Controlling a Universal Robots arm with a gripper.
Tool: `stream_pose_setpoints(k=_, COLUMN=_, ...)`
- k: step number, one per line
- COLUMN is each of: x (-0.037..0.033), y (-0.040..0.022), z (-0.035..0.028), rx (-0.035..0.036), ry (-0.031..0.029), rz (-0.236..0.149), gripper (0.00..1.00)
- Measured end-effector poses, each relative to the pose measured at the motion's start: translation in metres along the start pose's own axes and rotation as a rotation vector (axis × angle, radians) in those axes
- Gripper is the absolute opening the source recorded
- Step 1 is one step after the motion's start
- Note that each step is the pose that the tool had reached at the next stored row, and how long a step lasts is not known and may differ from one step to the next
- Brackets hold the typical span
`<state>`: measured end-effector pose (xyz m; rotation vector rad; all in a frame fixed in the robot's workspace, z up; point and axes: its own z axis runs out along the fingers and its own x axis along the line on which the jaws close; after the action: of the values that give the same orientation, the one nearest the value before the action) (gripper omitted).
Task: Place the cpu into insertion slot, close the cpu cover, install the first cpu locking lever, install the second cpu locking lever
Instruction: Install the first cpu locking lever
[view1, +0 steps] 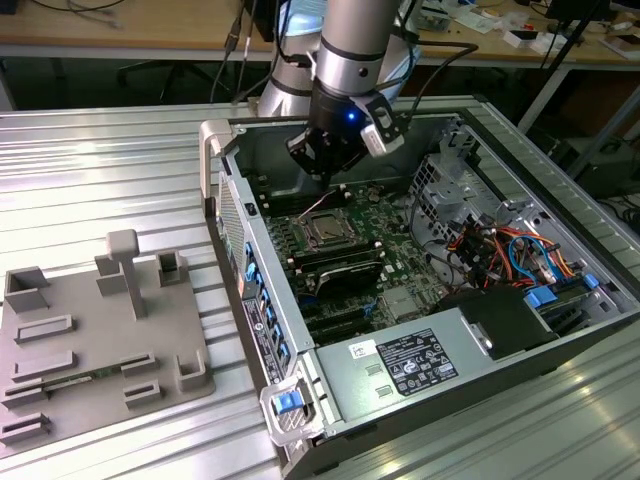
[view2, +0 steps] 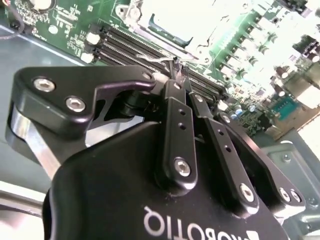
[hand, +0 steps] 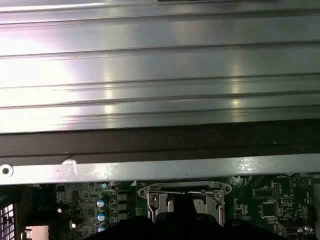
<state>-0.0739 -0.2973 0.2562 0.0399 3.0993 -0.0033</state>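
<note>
In the exterior view my gripper (view1: 323, 176) hangs inside the open computer case, a little above and behind the insertion slot (view1: 325, 230). The cpu (view1: 327, 231) lies in that slot with its silvery face up. The cpu cover (view1: 309, 222) frames it and appears to lie flat. In the second wrist view my gripper (view2: 177, 70) is shut, its black fingers (view2: 180, 120) pressed together with nothing visible between the tips. Just beyond them are the bright cpu (view2: 167, 22) and its metal frame. The first wrist view shows the socket's silvery frame (hand: 185, 191), partly hidden by the gripper body.
Long black memory slots (view2: 130, 45) run beside the socket. The case's metal wall (hand: 160, 75) rises close behind. A power supply (view1: 420, 360) and coloured cables (view1: 510, 250) fill the exterior view's right. A grey fixture plate (view1: 90, 340) lies outside the case on the ribbed table.
</note>
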Motion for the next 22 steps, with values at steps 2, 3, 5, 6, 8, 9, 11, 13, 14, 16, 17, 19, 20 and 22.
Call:
stream_pose_setpoints(k=2, x=-0.0009, y=0.0001, z=0.0029, rx=-0.0025, ry=0.0000, rz=-0.061, gripper=0.11)
stream_pose_setpoints(k=3, x=-0.0031, y=0.0001, z=0.0048, rx=-0.0021, ry=0.0001, rz=-0.065, gripper=0.11)
stream_pose_setpoints(k=5, x=-0.0059, y=0.0003, z=0.0081, rx=-0.0017, ry=0.0001, rz=-0.065, gripper=0.11)
stream_pose_setpoints(k=6, x=-0.0070, y=0.0003, z=0.0105, rx=-0.0015, ry=0.0003, rz=-0.065, gripper=0.11)
stream_pose_setpoints(k=8, x=-0.0080, y=0.0003, z=0.0137, rx=-0.0015, ry=0.0008, rz=-0.066, gripper=0.11)
stream_pose_setpoints(k=9, x=-0.0091, y=0.0004, z=0.0167, rx=-0.0016, ry=0.0010, rz=-0.066, gripper=0.11)
stream_pose_setpoints(k=11, x=-0.0105, y=0.0005, z=0.0193, rx=-0.0017, ry=0.0010, rz=-0.067, gripper=0.11)
stream_pose_setpoints(k=13, x=-0.0108, y=0.0006, z=0.0198, rx=-0.0017, ry=0.0014, rz=-0.070, gripper=0.11)
stream_pose_setpoints(k=14, x=-0.0104, y=0.0006, z=0.0194, rx=-0.0018, ry=0.0014, rz=-0.072, gripper=0.11)
stream_pose_setpoints(k=16, x=-0.0089, y=0.0006, z=0.0193, rx=-0.0022, ry=0.0012, rz=-0.077, gripper=0.11)
stream_pose_setpoints(k=17, x=-0.0078, y=0.0006, z=0.0192, rx=-0.0021, ry=0.0012, rz=-0.078, gripper=0.11)
stream_pose_setpoints(k=19, x=-0.0068, y=0.0037, z=0.0192, rx=-0.0021, ry=0.0013, rz=-0.078, gripper=0.11)
stream_pose_setpoints(k=20, x=-0.0068, y=0.0050, z=0.0192, rx=-0.0021, ry=0.0013, rz=-0.078, gripper=0.11)
stream_pose_setpoints(k=22, x=-0.0067, y=0.0060, z=0.0192, rx=-0.0020, ry=0.0013, rz=-0.078, gripper=0.11)
